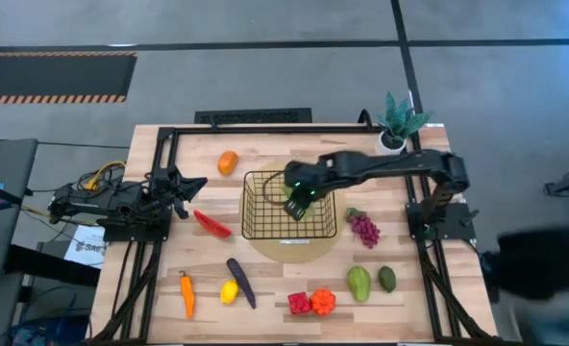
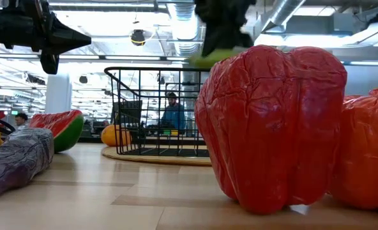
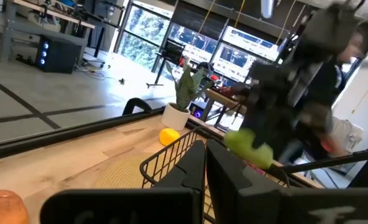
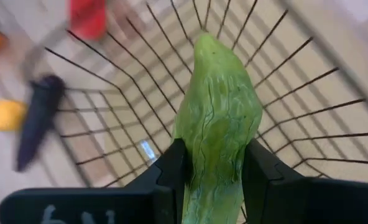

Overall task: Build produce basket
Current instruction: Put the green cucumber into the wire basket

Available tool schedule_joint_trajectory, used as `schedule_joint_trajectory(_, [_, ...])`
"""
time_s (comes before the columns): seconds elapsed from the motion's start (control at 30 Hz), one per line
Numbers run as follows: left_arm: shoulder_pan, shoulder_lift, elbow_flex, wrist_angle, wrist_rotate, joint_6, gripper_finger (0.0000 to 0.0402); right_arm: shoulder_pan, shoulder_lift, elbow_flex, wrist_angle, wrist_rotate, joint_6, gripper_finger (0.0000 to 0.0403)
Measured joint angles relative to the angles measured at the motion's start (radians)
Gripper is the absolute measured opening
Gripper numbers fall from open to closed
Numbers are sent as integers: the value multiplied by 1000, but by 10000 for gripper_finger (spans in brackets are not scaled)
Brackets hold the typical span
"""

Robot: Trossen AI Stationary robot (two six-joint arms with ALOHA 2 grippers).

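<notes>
— Wooden tabletop, basket on its mat — right claw above it, clamped on a green pepper?

— Yes; lower first, then release. Left claw waits, pinched together.

No text, label or number can be read; white marks on the right gripper stay illegible.

We note a grey concrete floor with a hazard-striped dark mat far left, bright ceiling lights overhead.
</notes>
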Motion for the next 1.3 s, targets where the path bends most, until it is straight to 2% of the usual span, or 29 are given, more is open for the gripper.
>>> schedule_joint_trajectory(0.57, [0,0,0,-30,6,0,0,1,287,1,-50,-12,-52,107])
schedule_joint_trajectory(0.97, [0,0,0,-39,9,-8,0,1,295,2,-31,-13,-102,108])
schedule_joint_trajectory(1.0, [0,0,0,-39,9,-8,0,1,295,2,-30,-13,-105,116])
schedule_joint_trajectory(1.17, [0,0,0,-39,9,-12,0,3,296,2,-32,-13,-106,215])
schedule_joint_trajectory(1.23, [0,0,0,-39,8,-12,0,3,296,2,-32,-13,-106,231])
schedule_joint_trajectory(1.3, [0,0,0,-39,8,-12,0,3,296,2,-34,-13,-106,231])
